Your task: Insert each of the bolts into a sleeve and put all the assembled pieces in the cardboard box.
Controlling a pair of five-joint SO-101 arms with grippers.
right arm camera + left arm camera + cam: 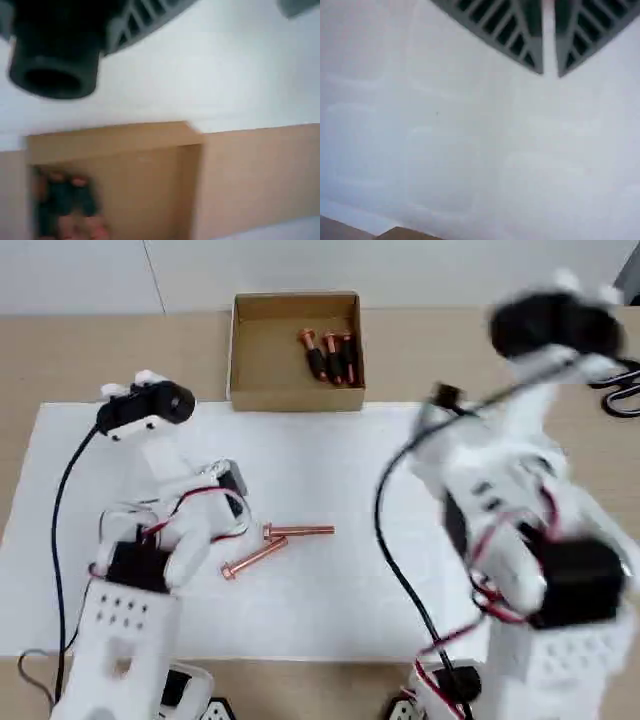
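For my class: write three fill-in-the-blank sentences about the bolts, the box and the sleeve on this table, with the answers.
1. ___ bare bolts lie on the white sheet.
2. The assembled pieces lie ___ the cardboard box.
3. The sleeve in the right wrist view is coloured ___.
Missing words: Two; inside; black.

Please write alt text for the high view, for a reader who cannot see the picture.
Two bolts lie bare on a white sheet, with a robot arm on one side and a second arm on the other. Behind the sheet, an open cardboard box holds three assembled pieces, bolts in black sleeves.
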